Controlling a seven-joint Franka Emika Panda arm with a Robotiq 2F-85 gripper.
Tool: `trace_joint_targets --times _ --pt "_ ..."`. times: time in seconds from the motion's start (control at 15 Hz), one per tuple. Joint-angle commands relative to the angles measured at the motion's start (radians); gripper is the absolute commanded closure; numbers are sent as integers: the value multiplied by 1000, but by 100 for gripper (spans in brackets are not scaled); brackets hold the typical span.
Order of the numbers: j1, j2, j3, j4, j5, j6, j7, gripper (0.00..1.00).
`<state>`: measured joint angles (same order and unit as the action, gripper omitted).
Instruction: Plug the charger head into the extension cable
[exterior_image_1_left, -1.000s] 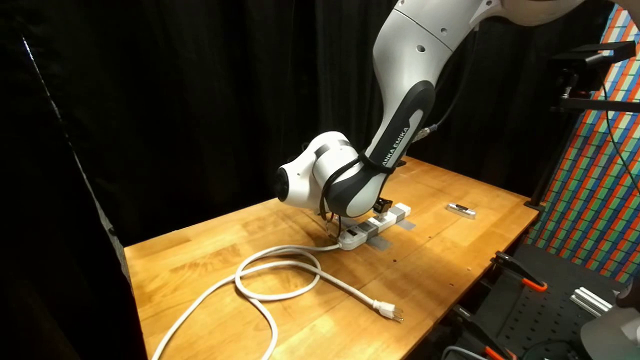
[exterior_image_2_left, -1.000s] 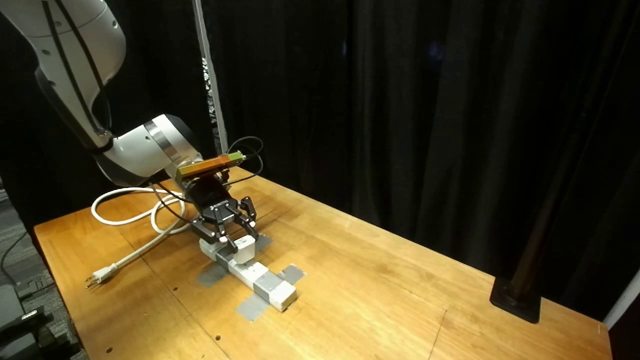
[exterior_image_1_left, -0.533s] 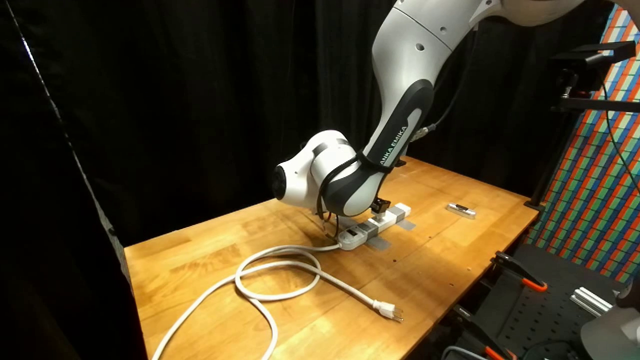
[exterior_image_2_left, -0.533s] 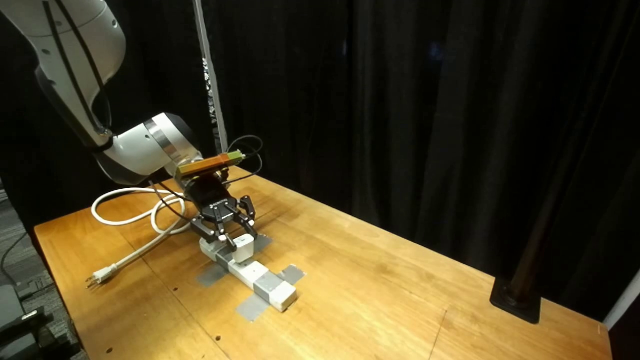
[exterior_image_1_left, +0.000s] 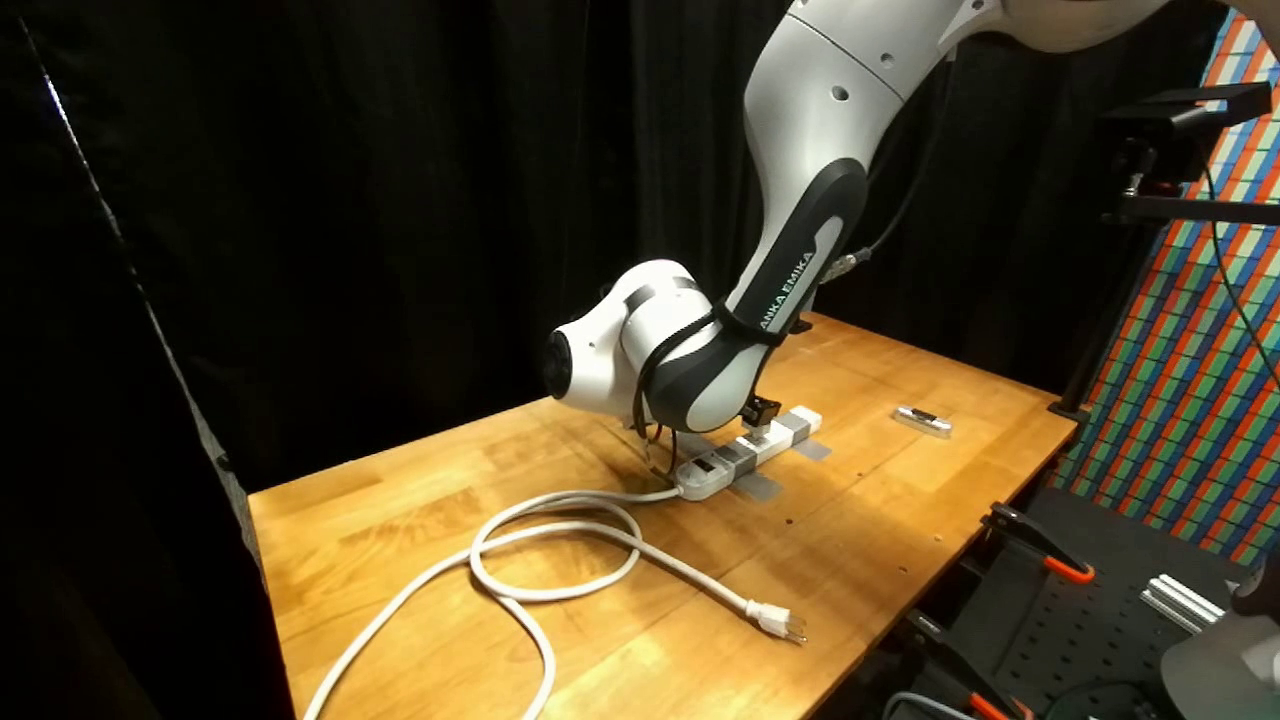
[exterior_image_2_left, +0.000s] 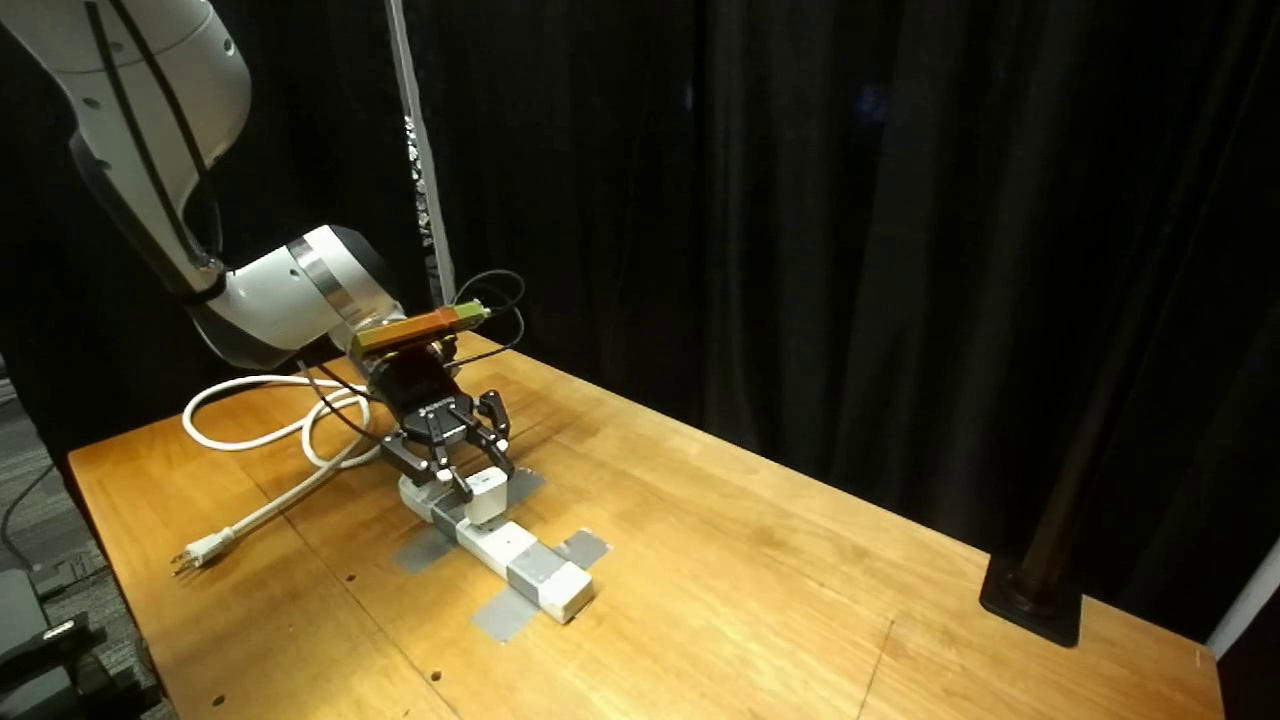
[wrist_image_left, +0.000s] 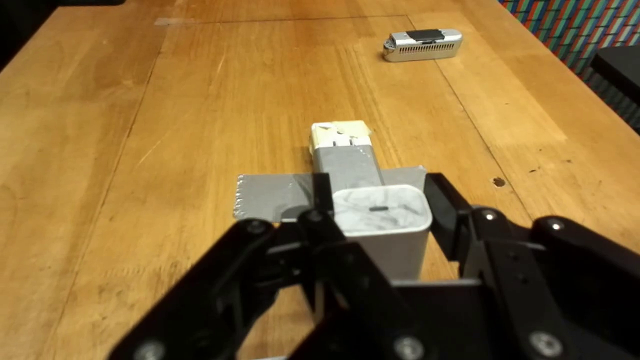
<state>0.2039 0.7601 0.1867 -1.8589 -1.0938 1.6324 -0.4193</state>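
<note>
Slight shift of 1 tool (exterior_image_2_left: 488, 479) with 1 charger head (wrist_image_left: 384, 225)

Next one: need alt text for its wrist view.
The end effector grips the white charger head over the extension cable's socket bar, taped to a wooden table; whether the charger head is plugged in is hidden. A small silver object lies at upper right.

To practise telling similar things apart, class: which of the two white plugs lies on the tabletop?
The pronged plug ending the extension cable. The charger head is instead held by the gripper, over the socket bar.
</note>
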Motion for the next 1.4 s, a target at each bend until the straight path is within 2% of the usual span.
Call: trace_joint_targets --times 0.0,0.67,0.93,1.33 --pt "-18 15 10 15 28 5 -21 77" --pt "-16 41 15 4 32 26 -11 77" --pt "0 76 19 -22 1 30 3 77" --pt "17 108 24 -58 -25 -11 75 77"
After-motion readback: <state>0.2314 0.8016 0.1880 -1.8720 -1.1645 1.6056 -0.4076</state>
